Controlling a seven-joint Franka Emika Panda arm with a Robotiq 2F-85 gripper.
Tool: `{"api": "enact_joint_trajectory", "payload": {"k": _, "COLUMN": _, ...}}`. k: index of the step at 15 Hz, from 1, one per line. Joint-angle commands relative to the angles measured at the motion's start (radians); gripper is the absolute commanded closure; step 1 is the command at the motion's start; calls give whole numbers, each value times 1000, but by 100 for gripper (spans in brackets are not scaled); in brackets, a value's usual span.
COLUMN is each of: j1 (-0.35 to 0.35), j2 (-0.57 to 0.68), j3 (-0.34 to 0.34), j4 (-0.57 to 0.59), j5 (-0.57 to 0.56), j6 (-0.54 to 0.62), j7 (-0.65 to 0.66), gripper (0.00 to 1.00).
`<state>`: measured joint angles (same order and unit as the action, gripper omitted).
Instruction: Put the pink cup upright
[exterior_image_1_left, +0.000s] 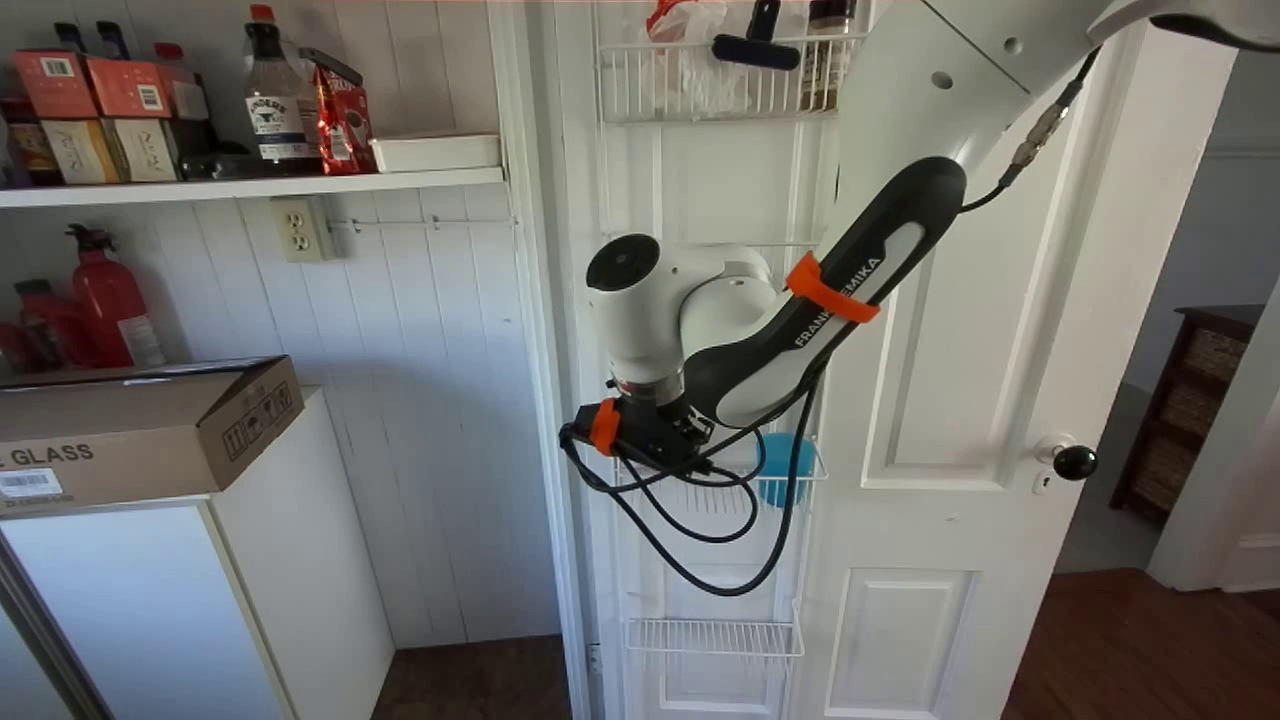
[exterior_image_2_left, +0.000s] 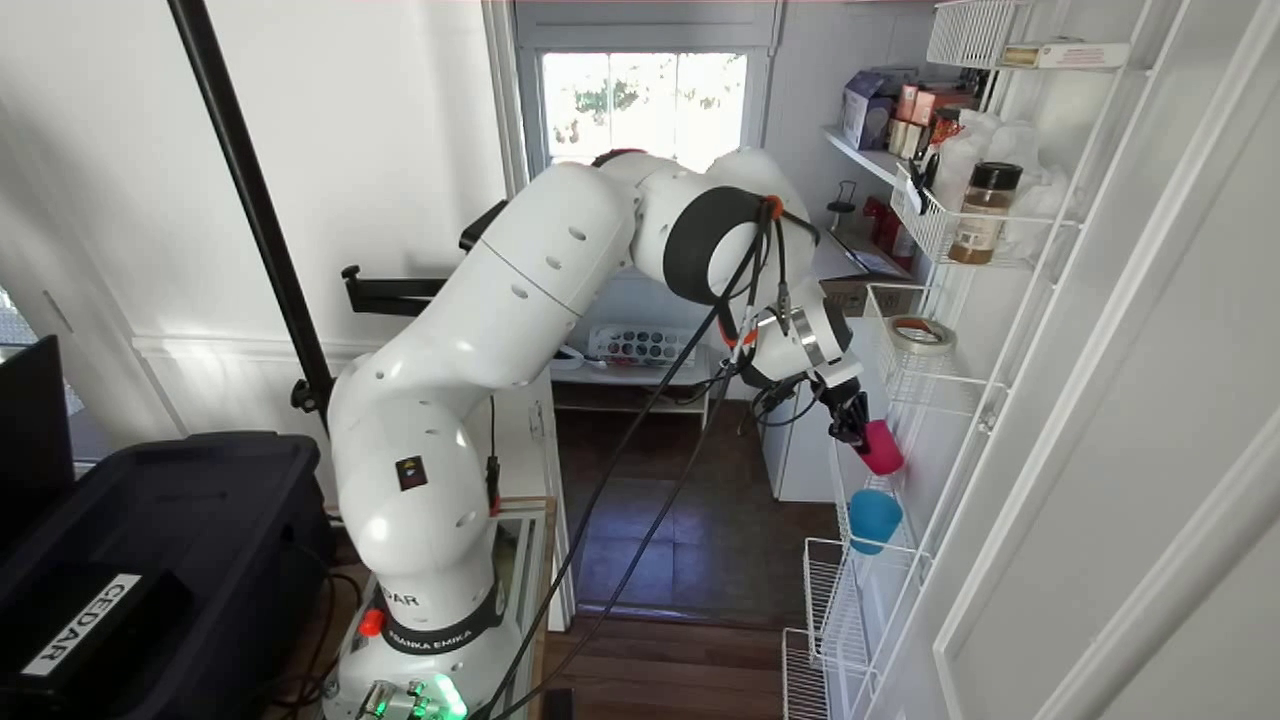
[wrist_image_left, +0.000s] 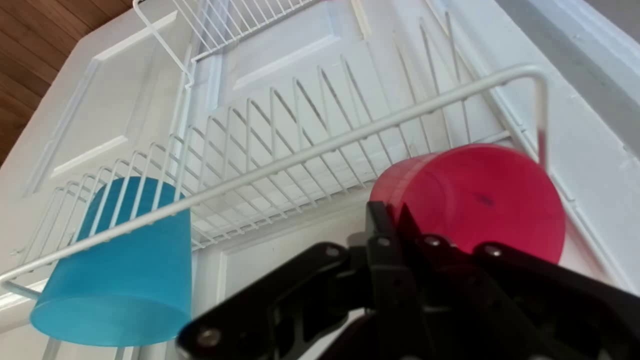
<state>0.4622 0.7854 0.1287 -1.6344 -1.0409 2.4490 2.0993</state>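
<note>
The fingers (wrist_image_left: 382, 227) are clamped on the rim of the pink cup (wrist_image_left: 492, 200), which leans beyond them, long axis tilted, mouth facing back.

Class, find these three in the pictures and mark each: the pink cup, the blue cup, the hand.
Pink cup (exterior_image_2_left: 883, 448), in an exterior view: outer side wall.
Blue cup (wrist_image_left: 117, 270), in the wrist view: outer side wall.
Hand (wrist_image_left: 392, 212), in the wrist view: midway between the fingertips.

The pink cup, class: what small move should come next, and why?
Probably turn the end effector slightly to level the pink cup, which it seems to pinch by the wall in the wrist view and which leans in an exterior view.
</note>
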Motion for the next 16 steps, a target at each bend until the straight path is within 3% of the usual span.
{"api": "enact_joint_trajectory", "payload": {"k": 1, "j1": -26, "j2": -62, "j3": 10, "j4": -82, "j5": 64, "j6": 86, "j7": 39, "gripper": 99}}
{"api": "enact_joint_trajectory", "payload": {"k": 11, "j1": -36, "j2": -74, "j3": -24, "j4": -150, "j5": 299, "j6": 197, "j7": 0, "gripper": 99}}
{"api": "enact_joint_trajectory", "payload": {"k": 12, "j1": -35, "j2": -70, "j3": -31, "j4": -154, "j5": 315, "j6": 210, "j7": 0, "gripper": 79}}
{"api": "enact_joint_trajectory", "payload": {"k": 16, "j1": -31, "j2": -65, "j3": -57, "j4": -176, "j5": 387, "j6": 254, "j7": -17, "gripper": 50}}
